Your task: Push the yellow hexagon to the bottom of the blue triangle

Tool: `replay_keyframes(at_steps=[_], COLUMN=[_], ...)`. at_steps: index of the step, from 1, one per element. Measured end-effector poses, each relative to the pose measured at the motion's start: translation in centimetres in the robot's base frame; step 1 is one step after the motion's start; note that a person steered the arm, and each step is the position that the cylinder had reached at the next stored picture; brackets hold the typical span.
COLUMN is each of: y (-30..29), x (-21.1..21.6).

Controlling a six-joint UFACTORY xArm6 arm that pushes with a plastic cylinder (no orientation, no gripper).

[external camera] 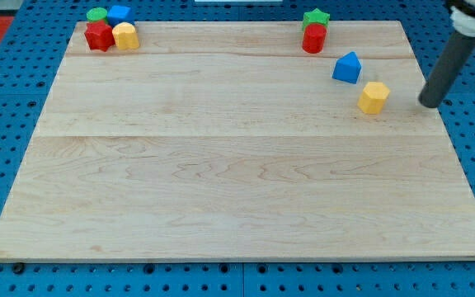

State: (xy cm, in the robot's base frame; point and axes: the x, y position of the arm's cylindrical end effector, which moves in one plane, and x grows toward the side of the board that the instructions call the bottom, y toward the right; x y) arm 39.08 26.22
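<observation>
The yellow hexagon [373, 97] sat on the wooden board [237, 190] near the view's right edge, just below and slightly to the right of the blue triangle [347, 68], the two close but apart. My tip [429, 104] rested on the board to the right of the hexagon, near it but not touching, the dark rod leaning up toward the view's top right corner. The arm carried no gripper, only that rod, so nothing was held.

Up and to the left of the triangle stood a red block [313, 39] with a green star [316, 17] right behind it. In the board's top left corner four blocks huddled together: a green one [96, 14], a blue one [119, 13], a red one [99, 36] and a yellow one [125, 36].
</observation>
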Motion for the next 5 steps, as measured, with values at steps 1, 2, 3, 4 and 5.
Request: replay_keyframes(at_steps=[1, 2, 3, 4, 5], y=[-5.4, -7.4, -4.1, -1.2, -8.0], x=[0.1, 0.1, 1.0, -0.4, -1.2])
